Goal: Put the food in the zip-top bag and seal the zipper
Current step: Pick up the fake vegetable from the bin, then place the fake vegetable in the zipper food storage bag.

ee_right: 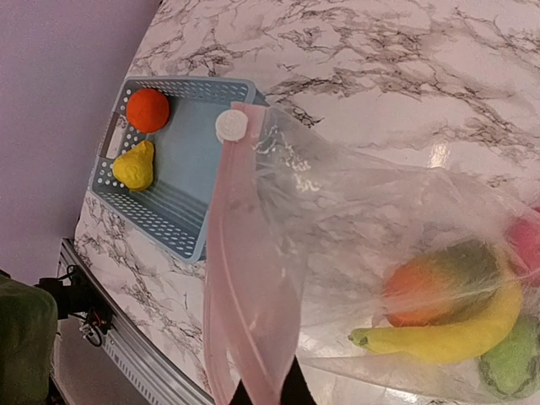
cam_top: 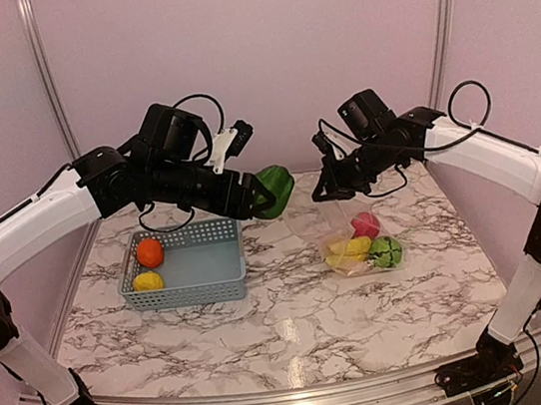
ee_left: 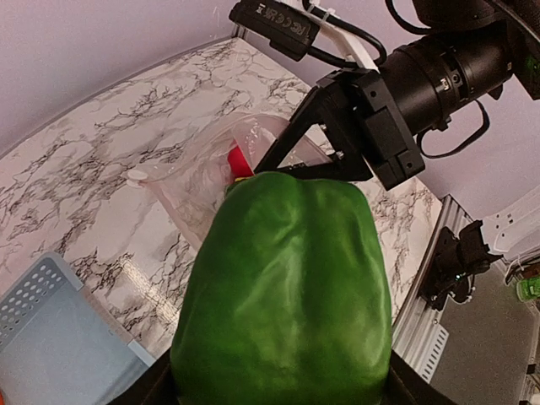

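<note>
On the desk, right of centre, zip-top bag point(cam_top: 336, 218): clear, crinkled film, its bottom end lying on the desk point(cam_top: 299, 329) and its mouth end lifted into the air.
Zipper point(ee_right: 245, 287): narrow, smooth, pale-pink strip along the bag's mouth, with a round white tab point(ee_right: 229, 126) at the end farthest from the right fingers.
Inside the bag: curved yellow banana point(ee_right: 447, 333), rounded orange-green mango point(ee_right: 439, 287) touching it, green melon point(ee_right: 510, 367) and red apple point(cam_top: 364, 225). All are bunched at the bottom end and softened by the wrinkled film.
Right fingers point(ee_right: 268, 395): pressed together, pinching the pink zipper strip and holding the mouth edge up off the desk.
Green pepper point(ee_left: 287, 295): glossy, lobed and plastic-looking, held in mid-air near the bag's raised mouth, between the two arms.
Left fingers point(cam_top: 260, 199): closed on the pepper's lower end, one on each side, kept apart by its width.
Basket point(cam_top: 204, 267): grey-blue perforated plastic, rectangular with low walls, standing on the desk well to the left of the bag.
In the basket: round orange point(cam_top: 149, 252) and knobbly yellow pear point(cam_top: 148, 281), close together at its left end. The rest of its floor is bare plastic.
Desk: white surface veined in grey like marble, glossy enough to catch patches of overhead light.
</note>
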You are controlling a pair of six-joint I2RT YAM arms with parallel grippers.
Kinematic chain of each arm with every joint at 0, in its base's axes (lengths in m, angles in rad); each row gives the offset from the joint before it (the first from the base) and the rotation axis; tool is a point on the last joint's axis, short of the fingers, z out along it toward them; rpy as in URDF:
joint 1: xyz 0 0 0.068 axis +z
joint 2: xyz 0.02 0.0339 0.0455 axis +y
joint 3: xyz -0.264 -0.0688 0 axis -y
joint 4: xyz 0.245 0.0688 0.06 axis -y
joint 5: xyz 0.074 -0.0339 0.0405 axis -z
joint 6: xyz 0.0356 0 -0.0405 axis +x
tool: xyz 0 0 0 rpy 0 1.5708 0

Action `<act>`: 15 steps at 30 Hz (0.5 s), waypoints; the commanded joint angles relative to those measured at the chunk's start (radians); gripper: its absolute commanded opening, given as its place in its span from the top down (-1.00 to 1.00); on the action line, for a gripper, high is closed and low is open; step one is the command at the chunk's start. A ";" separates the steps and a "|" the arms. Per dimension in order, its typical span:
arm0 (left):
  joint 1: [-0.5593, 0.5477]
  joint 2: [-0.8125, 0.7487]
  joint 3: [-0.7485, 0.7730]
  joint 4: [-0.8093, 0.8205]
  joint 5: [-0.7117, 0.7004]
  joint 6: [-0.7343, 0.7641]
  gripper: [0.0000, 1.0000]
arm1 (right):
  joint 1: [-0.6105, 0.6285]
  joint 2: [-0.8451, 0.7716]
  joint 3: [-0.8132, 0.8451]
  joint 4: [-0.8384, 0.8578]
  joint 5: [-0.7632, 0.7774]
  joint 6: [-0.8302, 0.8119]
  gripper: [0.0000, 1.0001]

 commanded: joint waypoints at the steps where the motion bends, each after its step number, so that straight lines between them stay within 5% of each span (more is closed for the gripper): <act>1: 0.000 0.021 -0.014 0.070 0.101 -0.081 -0.16 | 0.012 0.027 0.045 -0.006 -0.007 -0.012 1.00; 15: 0.001 0.296 0.191 -0.027 0.154 -0.250 -0.14 | 0.017 0.002 0.056 -0.022 0.002 -0.010 1.00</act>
